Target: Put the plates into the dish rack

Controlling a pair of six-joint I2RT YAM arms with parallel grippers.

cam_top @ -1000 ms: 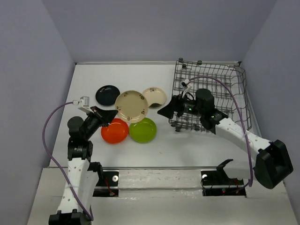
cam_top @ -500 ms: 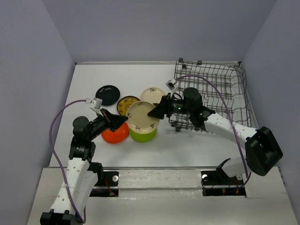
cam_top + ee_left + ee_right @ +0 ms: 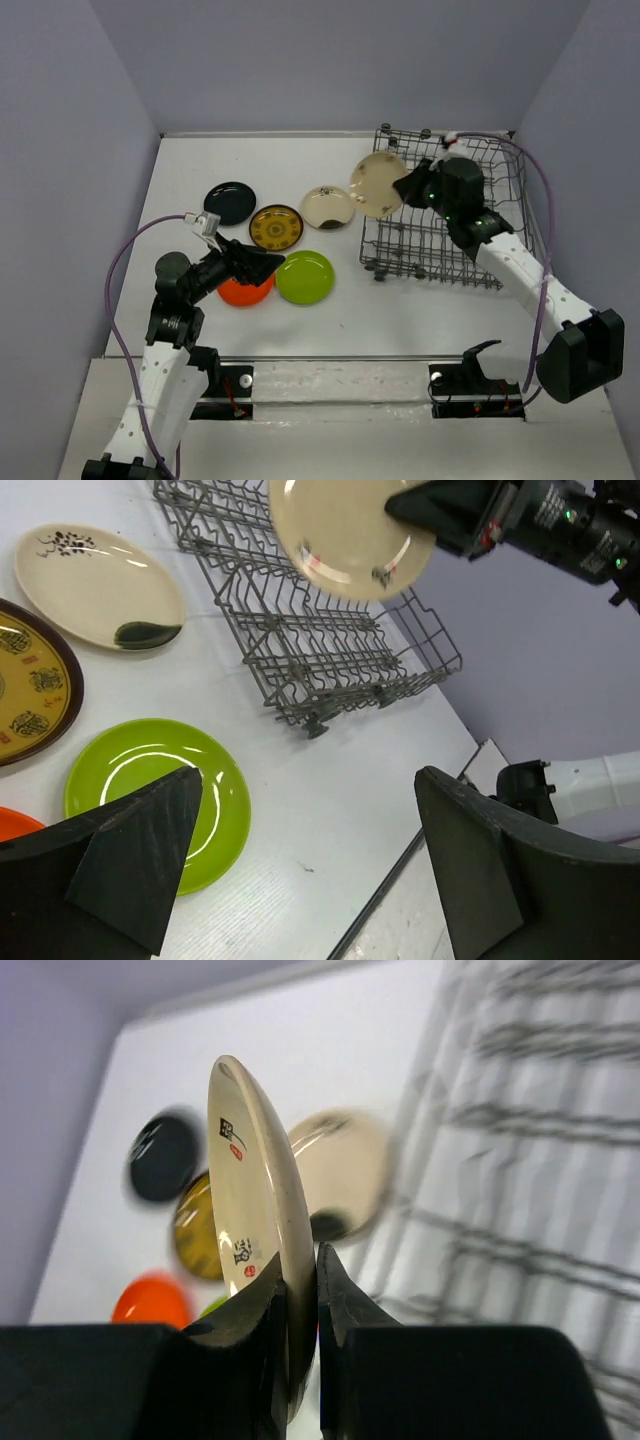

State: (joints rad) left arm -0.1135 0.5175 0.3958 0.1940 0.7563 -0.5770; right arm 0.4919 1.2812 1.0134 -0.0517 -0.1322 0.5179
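Right wrist: right pincer (image 3: 298,1260) clamps cream plate (image 3: 250,1180) | top external: beside dish rack (image 3: 430,272)

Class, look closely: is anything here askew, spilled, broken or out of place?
Nothing stands out. The cream plate stands on edge only because the right gripper grips it by the dish rack; the other plates lie flat on the table.

I am finding nothing legible; the held cream plate (image 3: 350,525) is showing tiny marks, perhaps characters, at five and seven o'clock.
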